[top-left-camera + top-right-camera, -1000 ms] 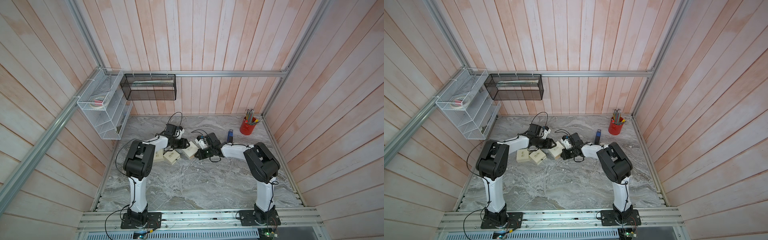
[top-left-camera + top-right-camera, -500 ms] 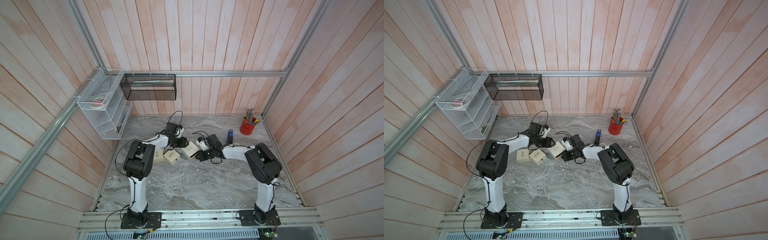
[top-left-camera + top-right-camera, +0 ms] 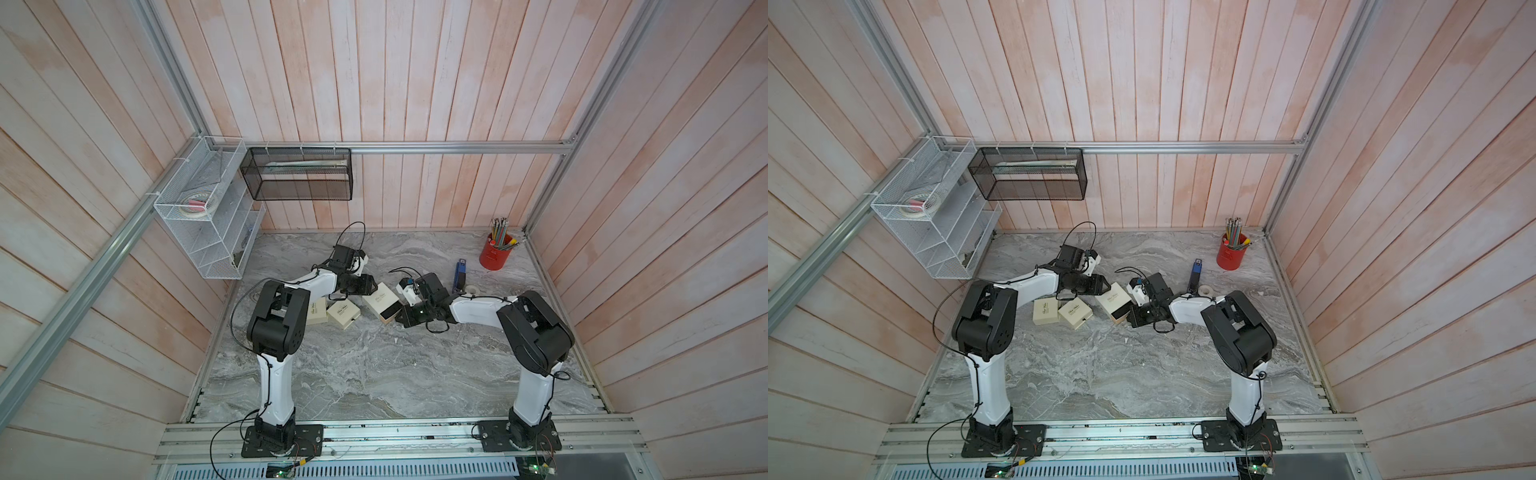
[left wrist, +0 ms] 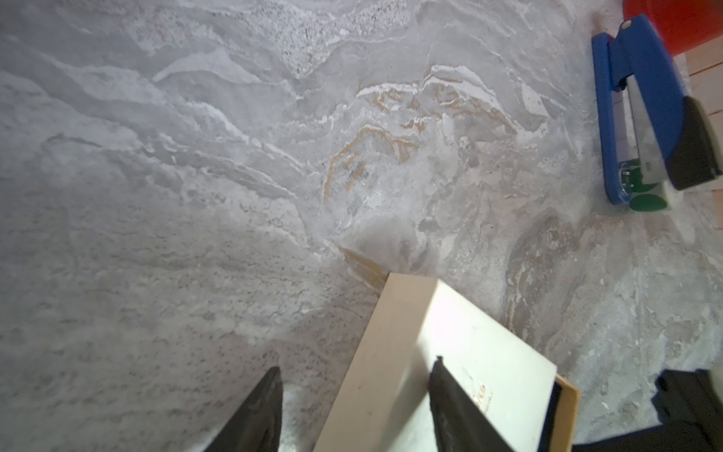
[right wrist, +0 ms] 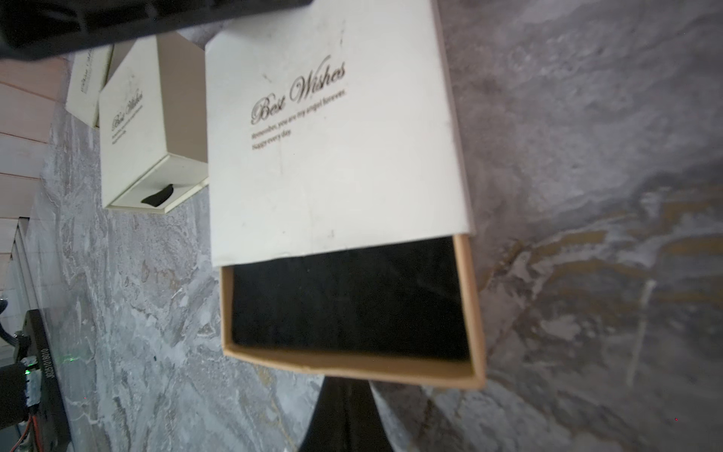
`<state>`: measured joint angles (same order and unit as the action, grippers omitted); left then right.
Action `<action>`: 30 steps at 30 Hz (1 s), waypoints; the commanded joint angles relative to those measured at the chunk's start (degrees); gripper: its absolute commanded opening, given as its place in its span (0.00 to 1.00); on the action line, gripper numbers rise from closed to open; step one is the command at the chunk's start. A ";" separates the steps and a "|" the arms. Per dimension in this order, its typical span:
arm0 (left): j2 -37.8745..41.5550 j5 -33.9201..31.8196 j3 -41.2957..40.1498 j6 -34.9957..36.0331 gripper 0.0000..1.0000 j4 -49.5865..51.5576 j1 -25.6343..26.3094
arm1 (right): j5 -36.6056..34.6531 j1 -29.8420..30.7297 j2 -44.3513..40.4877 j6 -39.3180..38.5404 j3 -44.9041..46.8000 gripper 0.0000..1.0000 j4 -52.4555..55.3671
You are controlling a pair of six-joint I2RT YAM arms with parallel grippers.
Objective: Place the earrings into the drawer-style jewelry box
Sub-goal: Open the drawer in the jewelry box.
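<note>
The drawer-style jewelry box (image 3: 380, 299) (image 3: 1112, 297) is a cream "Best Wishes" sleeve (image 5: 332, 137) lying mid-table. Its tan drawer (image 5: 352, 368) is slid partly out, showing an empty black lining. No earrings show in any view. My right gripper (image 3: 400, 316) (image 5: 346, 381) is shut, its tips tucked under the drawer's front wall. What they pinch is hidden. My left gripper (image 3: 372, 284) (image 4: 358, 364) is open at the sleeve's far end. One finger (image 4: 450, 399) rests over the sleeve's top (image 4: 481, 344). The other finger (image 4: 266, 407) stands beside it over the table.
Two more cream boxes (image 3: 343, 313) (image 3: 316, 311) lie left of the jewelry box; the nearer one (image 5: 148, 129) shows a black pull tab. A blue stapler (image 3: 459, 274) (image 4: 641, 117), a tape roll (image 3: 471, 289) and a red pencil cup (image 3: 496, 253) sit at the back right. Wire racks hang at the back left.
The right gripper has edged slightly toward the table's front. The left gripper has stayed at the sleeve.
</note>
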<state>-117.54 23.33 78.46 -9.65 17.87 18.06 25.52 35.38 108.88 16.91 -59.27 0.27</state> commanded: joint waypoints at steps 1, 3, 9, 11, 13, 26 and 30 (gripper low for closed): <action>-2.95 -5.23 -0.11 1.36 0.60 4.37 -0.41 | -0.51 0.05 -1.63 0.32 1.68 0.00 2.37; -2.96 -5.12 -0.03 1.34 0.60 4.37 -0.44 | -0.56 0.12 -1.98 0.36 2.25 0.00 2.41; -3.03 -5.13 0.24 1.34 0.60 4.63 -0.40 | -0.43 0.07 -2.88 0.41 3.68 0.00 2.32; -3.08 -5.09 0.27 1.31 0.60 4.71 -0.44 | -0.36 0.06 -3.04 0.49 4.10 0.00 2.32; -3.14 -5.13 0.46 1.35 0.60 4.81 -0.43 | -0.41 0.09 -3.23 0.47 4.51 0.00 2.10; -3.31 -5.16 1.00 1.39 0.60 5.18 -0.41 | -0.41 0.13 -4.99 0.61 6.95 0.00 2.16; -3.35 -5.22 1.26 1.40 0.60 5.27 -0.40 | -0.38 0.08 -4.99 0.70 7.08 0.00 2.16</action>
<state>-117.89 23.29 79.53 -9.61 19.35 18.06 25.39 35.38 104.55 17.15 -53.43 -0.47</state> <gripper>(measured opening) 0.600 0.040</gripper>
